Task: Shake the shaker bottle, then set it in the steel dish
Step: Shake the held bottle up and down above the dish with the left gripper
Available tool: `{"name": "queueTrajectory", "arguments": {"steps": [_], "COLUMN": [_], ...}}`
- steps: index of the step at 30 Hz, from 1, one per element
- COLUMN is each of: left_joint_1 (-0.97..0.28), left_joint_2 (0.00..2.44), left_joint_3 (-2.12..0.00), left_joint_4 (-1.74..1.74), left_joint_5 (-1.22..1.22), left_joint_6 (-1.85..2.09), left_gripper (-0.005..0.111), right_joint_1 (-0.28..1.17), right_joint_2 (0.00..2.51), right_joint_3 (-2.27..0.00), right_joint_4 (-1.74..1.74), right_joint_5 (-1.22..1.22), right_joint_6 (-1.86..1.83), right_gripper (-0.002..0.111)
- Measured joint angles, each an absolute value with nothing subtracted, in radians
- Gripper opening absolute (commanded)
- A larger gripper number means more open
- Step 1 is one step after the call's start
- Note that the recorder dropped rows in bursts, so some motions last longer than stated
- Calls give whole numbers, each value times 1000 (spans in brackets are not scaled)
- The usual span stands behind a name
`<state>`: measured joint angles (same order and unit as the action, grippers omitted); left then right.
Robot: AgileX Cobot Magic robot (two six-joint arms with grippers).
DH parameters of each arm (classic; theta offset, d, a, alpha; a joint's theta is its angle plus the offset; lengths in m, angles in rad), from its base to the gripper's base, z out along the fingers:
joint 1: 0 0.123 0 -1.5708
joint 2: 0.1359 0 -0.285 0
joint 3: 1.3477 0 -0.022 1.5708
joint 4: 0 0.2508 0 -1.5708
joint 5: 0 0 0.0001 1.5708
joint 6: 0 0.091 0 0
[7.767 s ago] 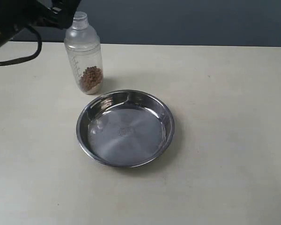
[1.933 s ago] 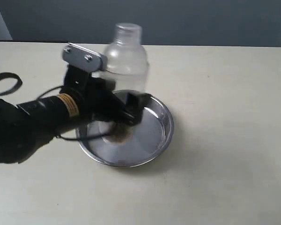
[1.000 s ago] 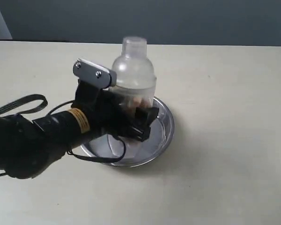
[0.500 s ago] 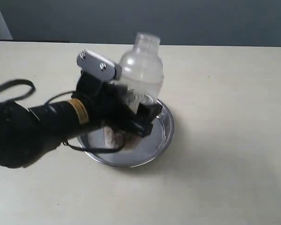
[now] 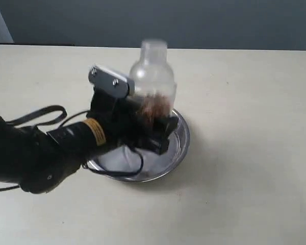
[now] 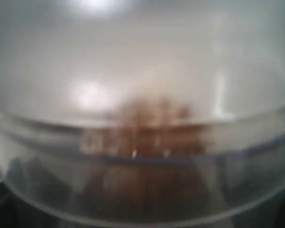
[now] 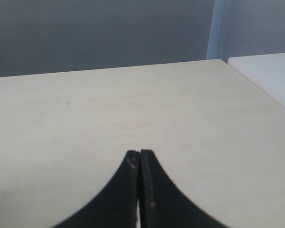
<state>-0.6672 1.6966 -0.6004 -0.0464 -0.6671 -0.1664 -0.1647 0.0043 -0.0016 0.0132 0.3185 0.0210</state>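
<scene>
The clear shaker bottle (image 5: 152,81) hangs upright above the steel dish (image 5: 179,137), blurred by motion, with brown pellets flung up inside it. My left gripper (image 5: 145,122) is shut on the bottle's body, and the black arm hides most of the dish. In the left wrist view the bottle (image 6: 142,118) fills the frame, pellets blurred at its middle, and the fingers are hidden. My right gripper (image 7: 140,154) is shut on nothing above bare table and does not appear in the exterior view.
The pale table (image 5: 245,178) stretches wide on the right and in front of the dish. A black cable (image 5: 41,115) loops beside the left arm. The table's far corner and a white surface (image 7: 266,71) show in the right wrist view.
The bottle has kept jerking up and down over the dish in the left gripper. The pellets, low in the bottle half a second ago, are now thrown up toward its shoulder.
</scene>
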Motion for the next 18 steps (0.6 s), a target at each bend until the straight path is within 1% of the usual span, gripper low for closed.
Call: {"name": "queueTrajectory", "arguments": {"steps": [2, 3, 4, 6, 7, 8, 9, 10, 12, 15, 18], "left_joint_1": [-667, -667, -667, -667, -667, -667, -667, -667, -667, -667, -667], "left_joint_2": [1564, 1491, 1476, 1568, 1630, 1637, 1586, 1507, 1461, 1544, 1631], "left_joint_3": [-637, -674, -686, -650, -628, -620, -631, -654, -675, -641, -605], "left_joint_4": [7, 7, 0, -31, -47, -42, -18, -21, -35, -62, -71], "left_joint_5": [-591, -605, -631, -672, -604, -527, -486, -484, -552, -650, -583], "left_joint_6": [-166, -157, -154, -153, -153, -154, -135, -115, -97, -85, -78], "left_gripper": [0, 0, 0, 0, 0, 0, 0, 0, 0, 0, 0], "right_joint_1": [-165, -165, -165, -165, -165, -165, -165, -165, -165, -165, -165], "right_joint_2": [4, 4, 4, 4, 4, 4, 4, 4, 4, 4, 4], "right_joint_3": [-2, -2, -2, -2, -2, -2, -2, -2, -2, -2, -2], "right_joint_4": [13, 13, 13, 13, 13, 13, 13, 13, 13, 13, 13], "right_joint_5": [318, 318, 318, 318, 318, 318, 318, 318, 318, 318, 318], "right_joint_6": [19, 19, 19, 19, 19, 19, 19, 19, 19, 19, 19], "right_gripper": [-1, -1, -1, -1, -1, -1, -1, -1, -1, -1, -1]}}
